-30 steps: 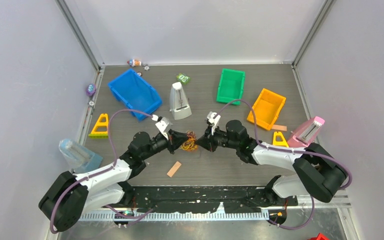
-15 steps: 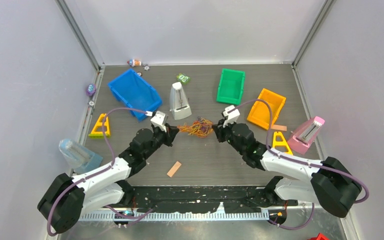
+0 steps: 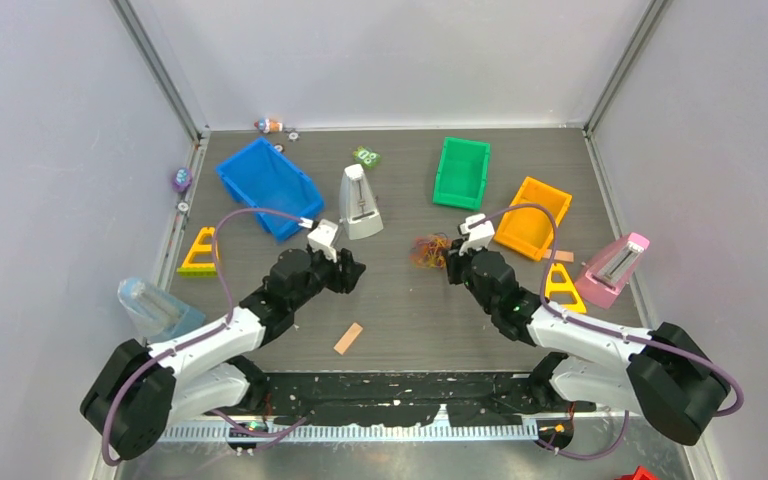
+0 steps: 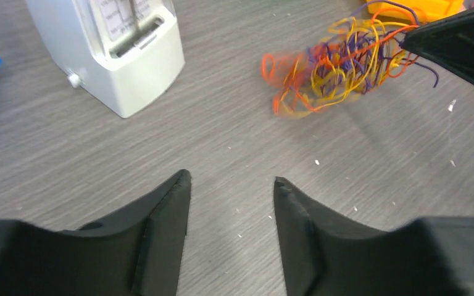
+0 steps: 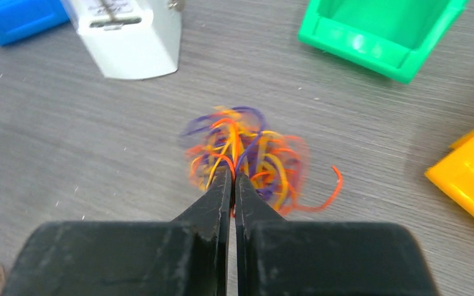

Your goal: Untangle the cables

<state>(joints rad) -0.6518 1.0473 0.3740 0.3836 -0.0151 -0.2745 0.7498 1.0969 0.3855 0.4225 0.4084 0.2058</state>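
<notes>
The right claw [image 5: 233,174] pinches the cables [image 5: 250,145] (an orange, yellow, purple knot); left claw [image 4: 231,179] released.

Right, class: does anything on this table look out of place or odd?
Yes. The cables are one knotted clump, pinched by the right gripper alone; the left gripper stands open and empty, apart from them.

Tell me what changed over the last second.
The left gripper let go of the cables and now stands open. The right gripper, shut on them, carried the bundle away from the bases and rightward. The green bin and metronome stayed put.
</notes>
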